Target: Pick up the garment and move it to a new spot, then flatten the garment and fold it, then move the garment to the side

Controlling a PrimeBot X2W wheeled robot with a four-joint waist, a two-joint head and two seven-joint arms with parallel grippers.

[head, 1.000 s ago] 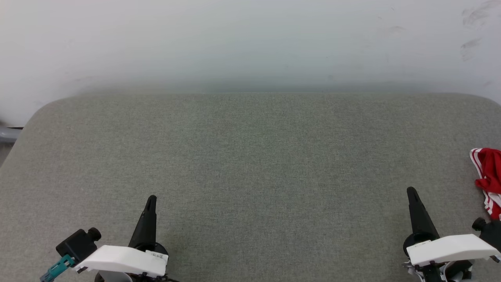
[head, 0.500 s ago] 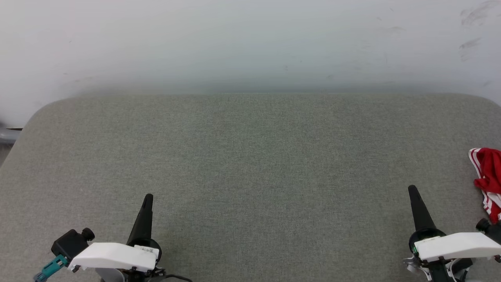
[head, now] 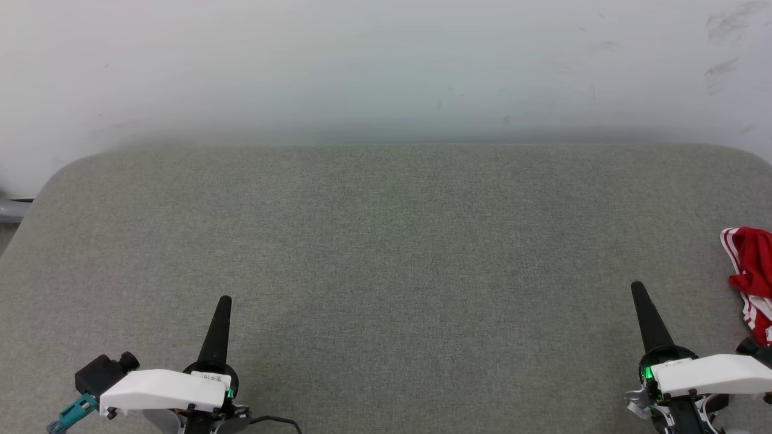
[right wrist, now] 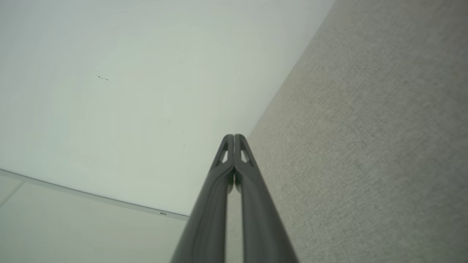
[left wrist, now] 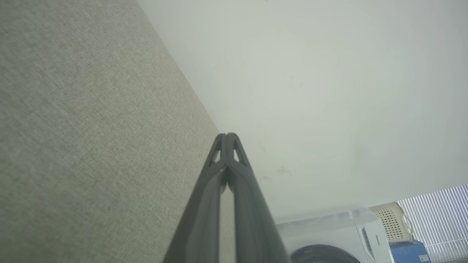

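shirt bunched at right edge of table | left gripper pressed together, empty | right gripper pressed together, empty

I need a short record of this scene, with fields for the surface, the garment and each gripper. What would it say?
surface: grey fabric, set against a pale wall
garment: red with white stripes, crumpled, at the right edge of the head view and cut off by the frame
left gripper: shut, holding nothing, lower left of the head view
right gripper: shut, holding nothing, its fingers apart from the garment
task stage: garment not yet picked up
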